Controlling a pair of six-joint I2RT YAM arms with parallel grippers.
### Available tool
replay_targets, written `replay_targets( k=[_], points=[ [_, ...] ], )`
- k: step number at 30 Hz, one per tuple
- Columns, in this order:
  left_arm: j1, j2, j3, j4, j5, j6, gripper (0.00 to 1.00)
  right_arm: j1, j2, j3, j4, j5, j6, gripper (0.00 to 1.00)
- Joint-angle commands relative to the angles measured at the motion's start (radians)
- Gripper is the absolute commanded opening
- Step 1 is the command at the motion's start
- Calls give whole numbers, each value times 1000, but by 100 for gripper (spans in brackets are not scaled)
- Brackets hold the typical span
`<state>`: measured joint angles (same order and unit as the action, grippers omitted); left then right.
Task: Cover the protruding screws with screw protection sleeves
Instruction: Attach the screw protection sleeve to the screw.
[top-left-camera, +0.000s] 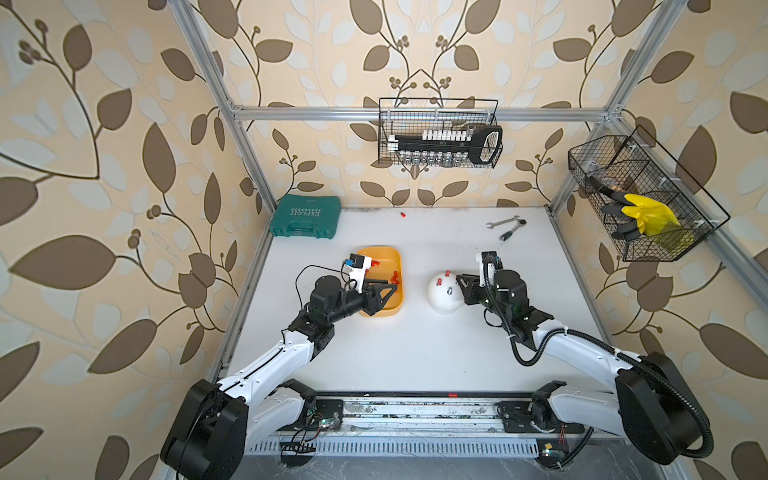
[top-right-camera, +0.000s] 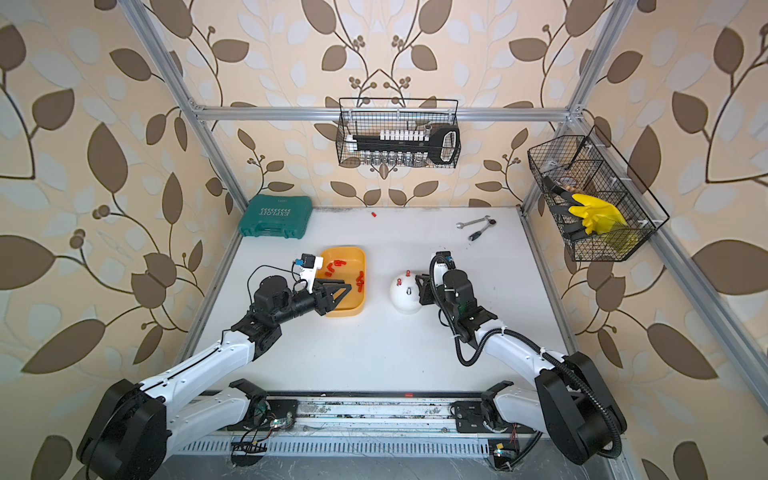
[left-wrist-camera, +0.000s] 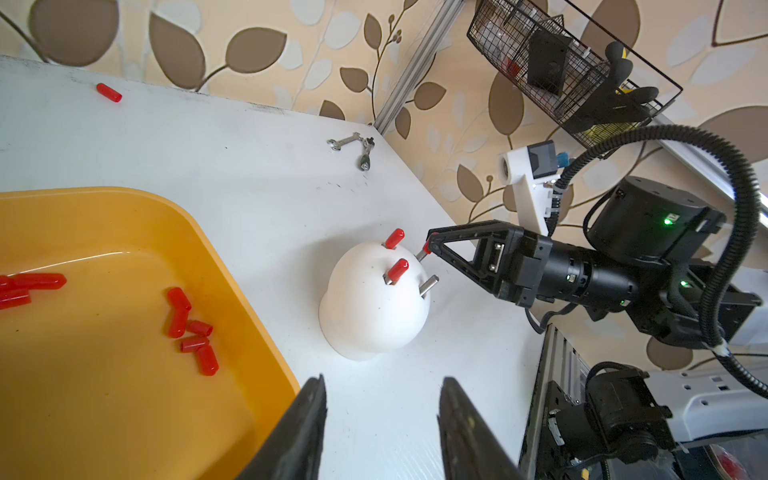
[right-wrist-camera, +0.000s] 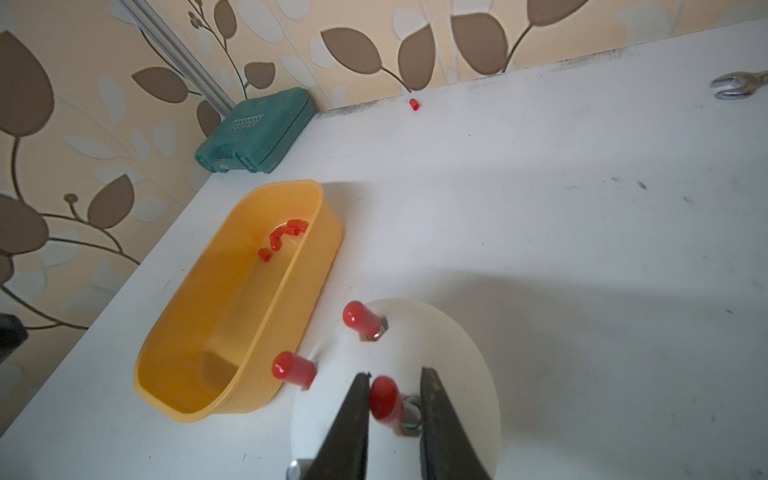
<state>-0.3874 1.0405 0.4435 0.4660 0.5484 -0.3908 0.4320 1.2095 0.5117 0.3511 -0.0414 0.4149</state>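
Right gripper (right-wrist-camera: 395, 374) is standing released, jaws parted either side of a red sleeve (right-wrist-camera: 384, 399) seated on 1 of the 4 protruding screws of the white dome (right-wrist-camera: 457, 353); 2 more are wearing sleeves and 1 bare screw (left-wrist-camera: 429, 285) is awaiting cover. Left gripper (left-wrist-camera: 382, 380) is hanging open and empty over the yellow tray (left-wrist-camera: 124, 199), where the loose screw protection sleeves (left-wrist-camera: 195, 332) are lying, with 1 stray sleeve (left-wrist-camera: 109, 92) lying at the far edge of the table (left-wrist-camera: 249, 187). Sleeves are appearing light, smooth and pliable, likely rolling or squirting out under pressure, so each is best pinched gently across its closed end, leaving the mouth free.
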Motion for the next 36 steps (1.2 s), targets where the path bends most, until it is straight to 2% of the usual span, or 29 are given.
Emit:
replay_targets(
  k=[1, 4, 8, 9, 10, 12, 13, 17, 23, 30, 36],
  points=[
    [-7, -23, 9, 7, 9, 23, 47, 4, -36, -2, -25, -15, -4, 27],
    [-7, -20, 12, 7, 14, 23, 47, -8, -51, 40, -84, -52, -1, 36],
    [-7, -20, 14, 9, 13, 21, 47, -62, -93, 82, -140, -125, 56, 40],
    [-8, -20, 15, 10, 12, 21, 47, -95, -94, 96, -155, -164, 90, 47],
    [-7, -20, 15, 9, 12, 20, 47, -135, -84, 109, -160, -227, 127, 52],
    [-8, -16, 22, 4, 11, 18, 47, -198, -17, 173, -226, -346, 176, 54],
    [-7, -14, 25, 1, 11, 18, 47, -222, 32, 208, -245, -452, 188, 54],
    [-7, -8, 31, -1, 7, 23, 47, -242, 178, 272, -242, -691, 249, 55],
    [-7, 1, 44, -8, 8, 19, 47, -277, 250, 222, -166, -740, 303, 55],
    [-7, 10, 50, -9, 5, 23, 47, -296, 319, 187, -152, -741, 267, 55],
    [-8, 60, 90, -28, -28, 23, 48, -297, 309, 173, -177, -671, 217, 54]
  ],
)
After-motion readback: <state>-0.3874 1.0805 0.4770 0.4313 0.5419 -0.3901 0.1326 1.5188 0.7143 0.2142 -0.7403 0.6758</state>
